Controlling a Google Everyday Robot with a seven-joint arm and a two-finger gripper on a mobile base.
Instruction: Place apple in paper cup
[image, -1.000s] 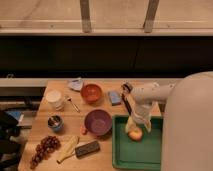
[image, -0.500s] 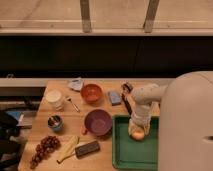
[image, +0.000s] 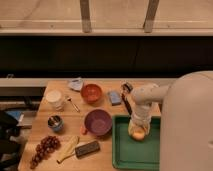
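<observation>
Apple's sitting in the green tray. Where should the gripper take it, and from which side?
Across its widest middle, from straight above. The apple is round with no handle, and the raised rim of the green tray would likely block a low sideways approach. The gripper is down over the apple in the tray and shut on it.

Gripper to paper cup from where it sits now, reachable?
Probably, if lifted. The gripper is shut on the apple in the green tray; the paper cup stands across the table, with the low purple bowl and orange bowl between.
</observation>
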